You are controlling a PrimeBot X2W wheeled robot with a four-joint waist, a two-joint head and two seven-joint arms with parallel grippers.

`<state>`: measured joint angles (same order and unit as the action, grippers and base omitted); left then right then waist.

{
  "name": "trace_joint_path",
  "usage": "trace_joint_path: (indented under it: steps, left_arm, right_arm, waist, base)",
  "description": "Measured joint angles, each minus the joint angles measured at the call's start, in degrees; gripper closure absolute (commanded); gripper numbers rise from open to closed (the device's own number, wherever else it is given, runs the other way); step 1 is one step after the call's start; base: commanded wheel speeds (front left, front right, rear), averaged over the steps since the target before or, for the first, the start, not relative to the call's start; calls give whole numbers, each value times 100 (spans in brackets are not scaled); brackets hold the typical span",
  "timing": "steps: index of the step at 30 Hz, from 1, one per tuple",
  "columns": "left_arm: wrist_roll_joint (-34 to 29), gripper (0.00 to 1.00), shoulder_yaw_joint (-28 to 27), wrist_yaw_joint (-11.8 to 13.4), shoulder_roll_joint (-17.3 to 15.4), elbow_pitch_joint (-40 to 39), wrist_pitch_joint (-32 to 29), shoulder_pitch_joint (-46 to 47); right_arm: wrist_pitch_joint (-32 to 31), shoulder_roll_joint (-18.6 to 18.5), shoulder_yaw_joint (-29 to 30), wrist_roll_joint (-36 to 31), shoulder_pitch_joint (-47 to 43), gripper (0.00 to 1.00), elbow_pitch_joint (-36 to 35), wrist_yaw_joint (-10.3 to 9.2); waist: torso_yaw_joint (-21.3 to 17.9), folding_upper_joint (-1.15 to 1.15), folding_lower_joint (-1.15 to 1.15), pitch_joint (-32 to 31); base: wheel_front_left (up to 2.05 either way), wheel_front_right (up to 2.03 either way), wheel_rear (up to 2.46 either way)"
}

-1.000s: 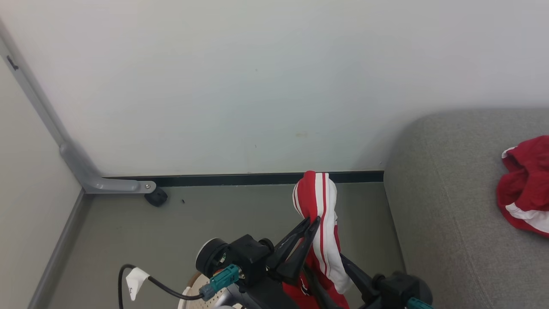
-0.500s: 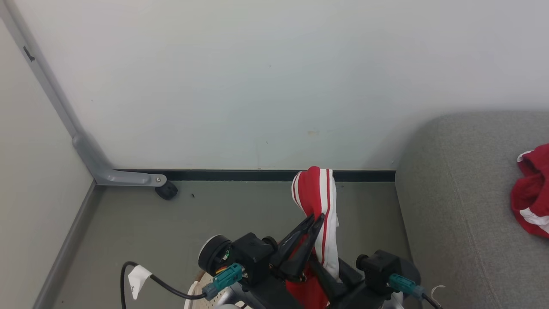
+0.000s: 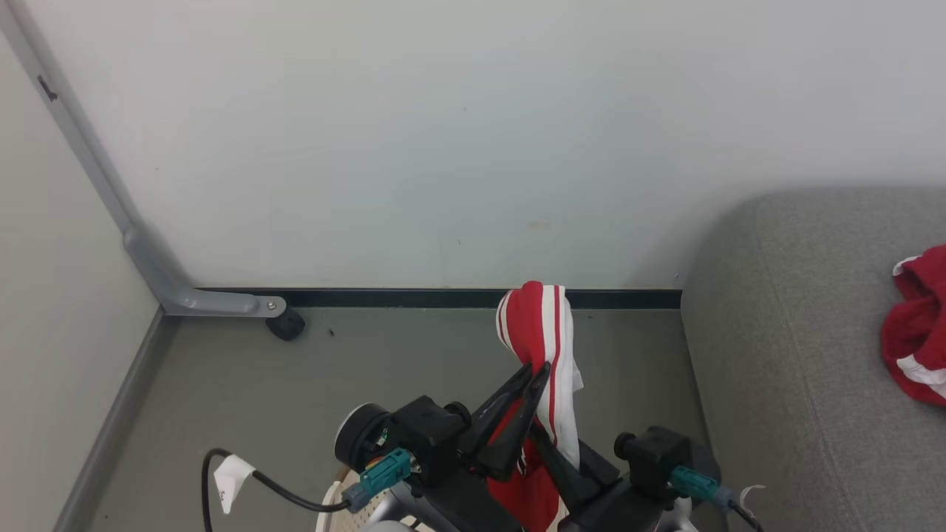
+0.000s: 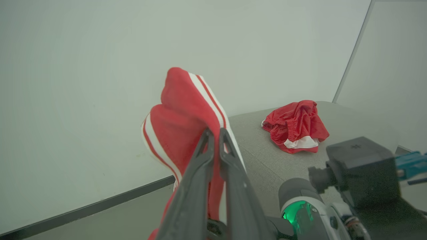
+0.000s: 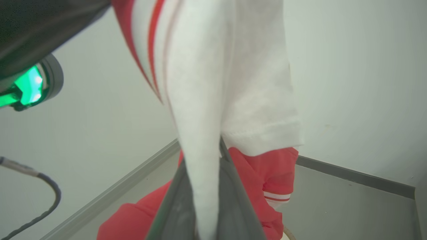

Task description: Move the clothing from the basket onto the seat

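A piece of red clothing [image 3: 543, 325] with white stripes hangs over the floor, left of the grey seat [image 3: 798, 332]. My left gripper [image 3: 539, 368] is shut on its upper fold; in the left wrist view the left gripper [image 4: 213, 131] pinches the clothing [image 4: 183, 113]. Lower down, my right gripper [image 3: 538, 437] is shut on the hanging part. The right wrist view shows a white stripe of the clothing [image 5: 213, 83] running down between the right gripper's [image 5: 205, 156] fingers. A second red garment [image 3: 916, 332] lies crumpled on the seat [image 4: 267, 160]. A sliver of the cream basket [image 3: 336, 506] peeks out below my arms.
A white wall with a dark baseboard [image 3: 414, 298] stands close ahead. A grey frame leg with a black caster [image 3: 284, 325] sits at the left corner. A black cable with a white tag [image 3: 233, 480] hangs at lower left. Grey floor lies between wall and seat.
My right gripper has come in from the right and shut on the hanging fabric. The left gripper keeps its hold and has barely moved. The camera shifted a little.
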<state>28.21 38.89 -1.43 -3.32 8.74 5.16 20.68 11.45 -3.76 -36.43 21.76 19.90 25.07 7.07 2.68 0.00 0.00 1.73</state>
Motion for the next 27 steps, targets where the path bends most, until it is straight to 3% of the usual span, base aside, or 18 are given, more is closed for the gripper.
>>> trace_joint_path:
  steps: [2,17,27]
  left_arm:
    - [-1,0,-20,35,2,1,0,0]
    - [-65,0,-296,376,-419,-129,127,-466]
    - [-153,0,-363,504,-727,-328,208,-871]
  right_arm:
    - [33,-1,44,7,51,100,32,0]
    - [177,-131,542,67,201,100,113,-10]
    - [230,-291,786,92,197,100,-81,-155]
  waist:
    - [-16,0,0,9]
    - [-261,0,0,19]
    - [-630,0,0,83]
  base:
    - [0,0,0]
    - [0,0,0]
    - [0,0,0]
